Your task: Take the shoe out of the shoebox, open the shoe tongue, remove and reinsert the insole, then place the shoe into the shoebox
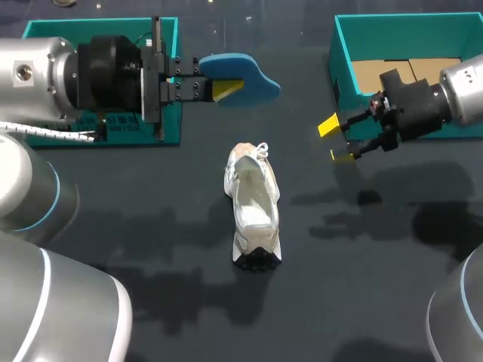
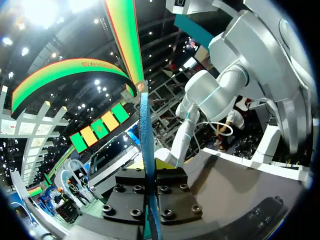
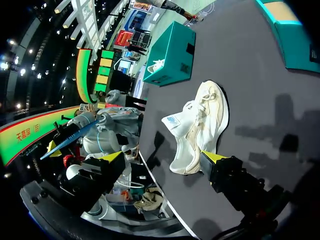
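With the shoe (image 1: 253,207) lying mid-table, the left gripper (image 1: 223,89) clamps the removed insole (image 1: 243,72) aloft, the right gripper (image 1: 336,140) spread empty near the shoebox (image 1: 407,26); reinsertion, needing careful alignment, looks next.

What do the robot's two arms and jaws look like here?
Both arms are silver-grey rounded cylinders with thin light-blue rings at the joints. The left arm has a bulky black wrist unit and a white ribbed cable; the right arm ends in a smaller black wrist. Black jaws carry bright yellow tips.
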